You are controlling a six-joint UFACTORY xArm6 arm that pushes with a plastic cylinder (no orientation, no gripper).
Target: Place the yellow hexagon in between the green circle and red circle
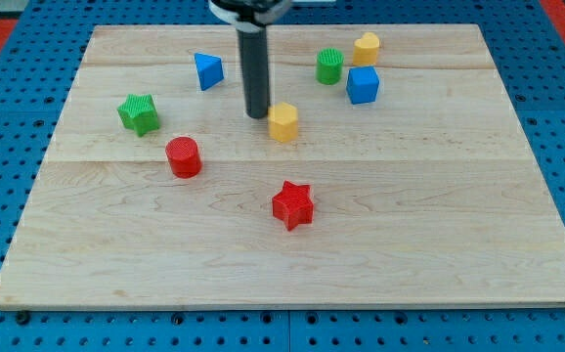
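Pale wooden board (292,254): broad bare room toward near edge; far right corner crowded. No gripper fitted, only a straight dark rod, so nothing to open or close. Tip (257,115) just left of yellow hexagon block (282,122), seemingly touching. Green ribbed circle block (329,66) far right of hexagon; red round circle block (183,157) near left. Hexagon roughly between them already, slightly off their line. Red star block (293,205) nearer, well apart.
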